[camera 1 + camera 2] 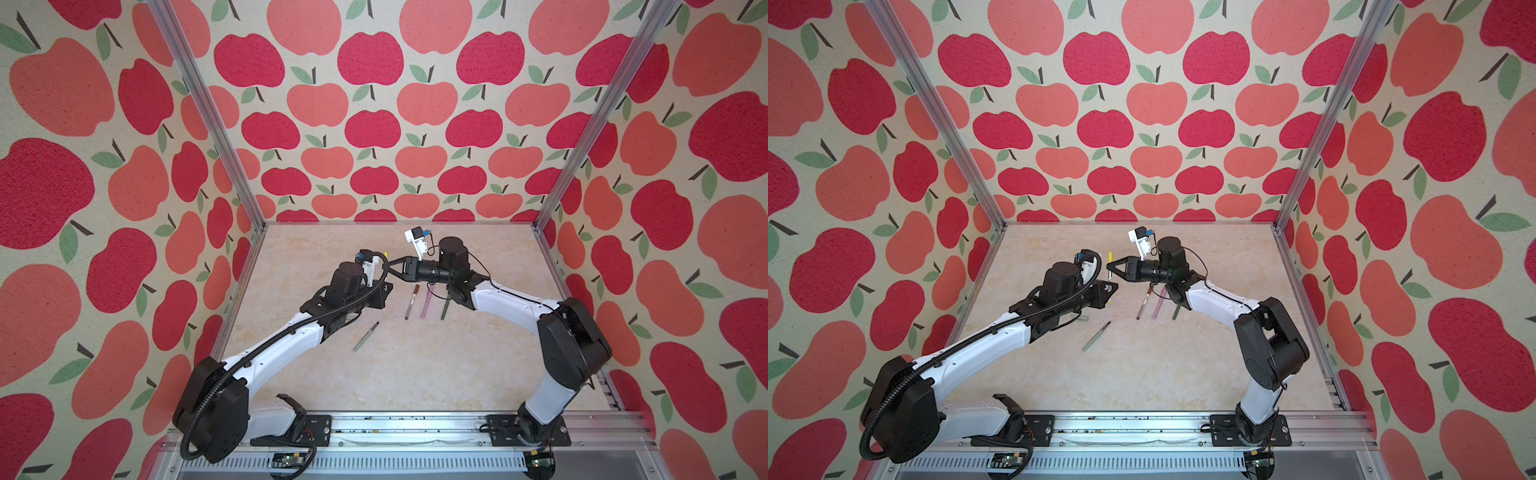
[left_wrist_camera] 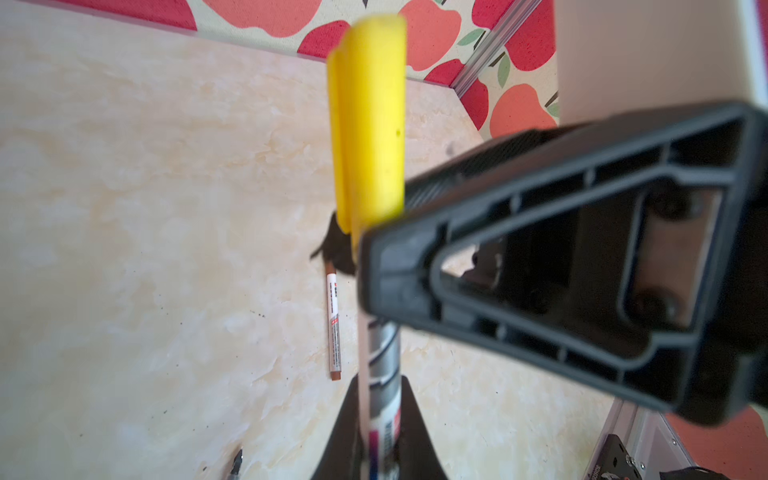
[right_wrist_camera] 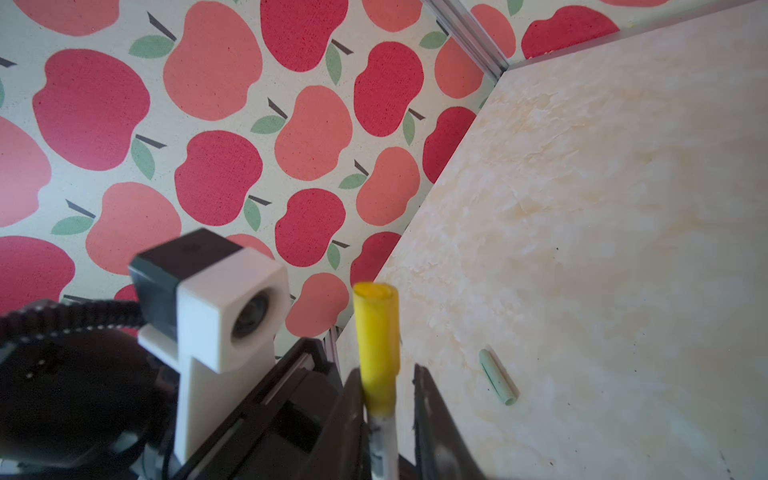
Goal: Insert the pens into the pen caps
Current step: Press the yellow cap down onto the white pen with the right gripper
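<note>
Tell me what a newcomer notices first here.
Loud apple-print walls on three sides. Mid-table, the left tool grips a white pen wearing a yellow cap, with the right tool loosely around that cap. Three pens lie in a row just beside the right arm.

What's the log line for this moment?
left claw: shut on white pen | yellow cap: on pen | right claw: open around cap | sage pen: uncapped
</note>
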Robot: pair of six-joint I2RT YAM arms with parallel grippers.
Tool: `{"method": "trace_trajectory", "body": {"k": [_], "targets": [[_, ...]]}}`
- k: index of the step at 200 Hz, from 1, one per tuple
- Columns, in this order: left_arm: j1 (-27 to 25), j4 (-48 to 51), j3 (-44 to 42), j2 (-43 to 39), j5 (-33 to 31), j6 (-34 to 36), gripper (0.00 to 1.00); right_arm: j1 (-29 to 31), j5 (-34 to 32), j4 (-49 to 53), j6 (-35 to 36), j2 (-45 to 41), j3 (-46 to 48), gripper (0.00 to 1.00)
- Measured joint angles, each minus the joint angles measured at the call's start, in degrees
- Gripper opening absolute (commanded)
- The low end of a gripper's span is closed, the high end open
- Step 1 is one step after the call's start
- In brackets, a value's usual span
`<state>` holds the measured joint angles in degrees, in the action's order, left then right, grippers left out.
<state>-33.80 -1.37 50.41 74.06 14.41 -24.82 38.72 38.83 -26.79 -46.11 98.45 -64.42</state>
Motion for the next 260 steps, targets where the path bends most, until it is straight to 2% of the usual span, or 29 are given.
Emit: {"method": "trace_trajectory", "body": {"k": [32,81,114,156,187,260], "targets": [[0.2,0.6,1.8,0.1,0.7,3.2,0.0,-0.9,0.7,4.9,1.6,-3.3,0.2,0.44],[-1.2,7.9,1.8,-0.3,-0.1,8.0,0.0,-2.0,-3.7,17.9,9.7,-11.5,-2.0,0.5],[-3.2,11.4,1.8,-1.5,-2.0,11.0,0.0,-1.2,-9.6,27.0,14.7,-11.9,-7.2,0.51],[-5.4,12.6,1.8,-2.2,-4.2,13.2,0.0,-0.4,-14.2,33.5,16.1,-9.5,-11.0,0.51],[-6.5,12.9,1.8,-2.7,-5.5,14.3,0.0,-0.1,-15.4,36.0,16.1,-7.3,-12.3,0.49],[-7.0,13.1,1.6,-2.8,-7.8,15.4,0.0,1.7,-15.4,37.8,16.0,-5.4,-14.2,0.29]]}}
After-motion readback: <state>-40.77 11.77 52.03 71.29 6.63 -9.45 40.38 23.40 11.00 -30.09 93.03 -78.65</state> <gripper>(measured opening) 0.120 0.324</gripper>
